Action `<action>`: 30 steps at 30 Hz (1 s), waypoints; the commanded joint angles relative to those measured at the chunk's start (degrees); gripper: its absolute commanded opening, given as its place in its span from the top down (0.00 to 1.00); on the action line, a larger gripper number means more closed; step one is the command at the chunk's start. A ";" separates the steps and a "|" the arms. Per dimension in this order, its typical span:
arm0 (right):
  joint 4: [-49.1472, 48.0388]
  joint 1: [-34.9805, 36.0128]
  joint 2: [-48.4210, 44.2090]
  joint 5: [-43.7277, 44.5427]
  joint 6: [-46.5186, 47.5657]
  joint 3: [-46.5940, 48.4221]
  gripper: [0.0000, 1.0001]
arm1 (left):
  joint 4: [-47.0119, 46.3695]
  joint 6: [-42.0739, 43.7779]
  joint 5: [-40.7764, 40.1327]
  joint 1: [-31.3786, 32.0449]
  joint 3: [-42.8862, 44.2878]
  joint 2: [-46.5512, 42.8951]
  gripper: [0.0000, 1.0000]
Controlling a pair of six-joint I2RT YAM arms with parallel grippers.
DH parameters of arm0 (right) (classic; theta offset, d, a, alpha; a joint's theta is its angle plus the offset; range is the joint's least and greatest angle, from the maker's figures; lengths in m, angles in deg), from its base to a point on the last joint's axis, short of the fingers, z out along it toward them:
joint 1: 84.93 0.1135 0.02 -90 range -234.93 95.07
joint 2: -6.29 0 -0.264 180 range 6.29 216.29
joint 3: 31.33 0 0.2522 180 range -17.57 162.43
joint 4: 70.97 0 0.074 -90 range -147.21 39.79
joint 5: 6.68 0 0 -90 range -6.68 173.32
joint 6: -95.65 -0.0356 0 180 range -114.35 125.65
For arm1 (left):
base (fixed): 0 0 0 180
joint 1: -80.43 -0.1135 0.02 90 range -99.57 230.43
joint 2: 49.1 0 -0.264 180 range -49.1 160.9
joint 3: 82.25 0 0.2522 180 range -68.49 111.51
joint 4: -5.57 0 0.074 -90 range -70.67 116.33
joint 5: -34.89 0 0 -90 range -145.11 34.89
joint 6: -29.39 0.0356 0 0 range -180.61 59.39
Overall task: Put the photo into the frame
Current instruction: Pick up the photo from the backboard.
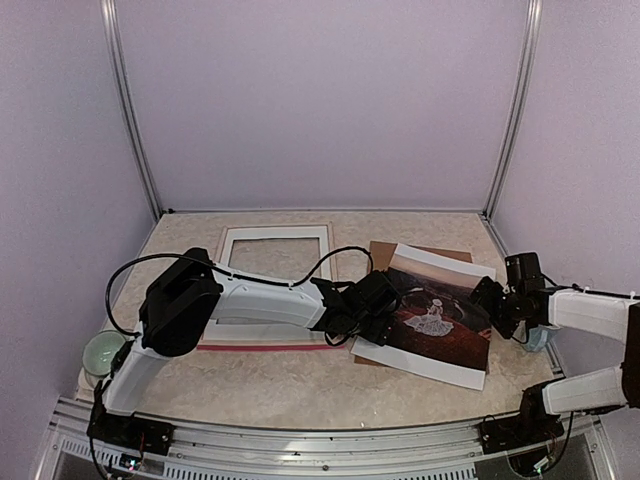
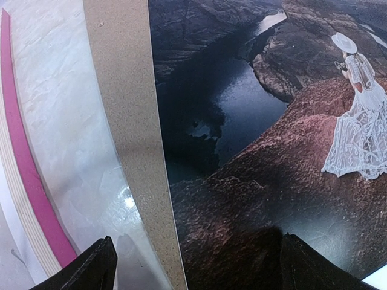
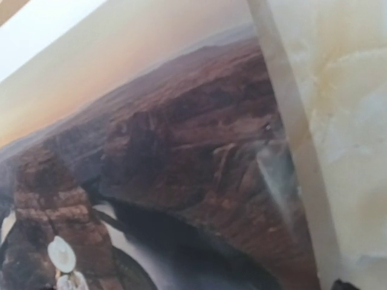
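Photo (image 1: 440, 320) lies flat and askew on the right half of the table (image 1: 300, 385). It rests on a brown board (image 1: 385, 255) that shows beyond its far edge. Frame (image 1: 275, 245) lies just left of it, pale side up, with its pink edge along the near side. Left gripper (image 1: 390, 305) reaches across the frame and hangs over the photo's left edge with its jaws spread wide. In the wrist view its fingertips (image 2: 91, 269) straddle a strip of board and the dark print, gripping nothing. Right gripper (image 1: 488, 300) sits at the photo's right edge, its jaws likewise wide apart and empty. A pale green round thing (image 1: 103, 352) sits at the table's left edge.
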 commanded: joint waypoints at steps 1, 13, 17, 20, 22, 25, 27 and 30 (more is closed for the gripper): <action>1.12 -0.62 1.18 1.58 0.16 0.14 0.01 | 2.15 0.74 -0.40 0.28 0.55 1.28 0.07; -0.44 -0.64 6.28 0.33 1.11 -0.46 0.01 | 2.02 0.66 -0.57 0.33 0.48 1.02 0.07; -3.97 -0.62 6.43 -2.54 2.28 -1.38 0.01 | 2.00 0.72 -0.57 0.33 0.55 1.10 0.07; -6.07 -0.58 4.91 -4.09 2.51 -2.18 0.01 | 2.02 0.73 -0.44 0.34 0.62 1.07 0.07; -6.94 -0.57 2.68 -4.59 2.67 -2.67 0.01 | 2.02 0.66 -0.27 0.33 0.68 1.02 0.07; -8.11 -0.57 -1.82 -5.38 3.16 -3.11 0.01 | 2.12 0.66 -0.22 0.33 0.68 1.09 0.07; -8.99 -0.57 -5.38 -6.63 3.47 -3.30 0.01 | 2.17 0.66 -0.23 0.35 0.68 1.10 0.07; -9.34 -0.57 -9.16 -8.45 3.66 -3.05 0.01 | 2.10 0.75 -0.22 0.28 0.77 1.10 0.07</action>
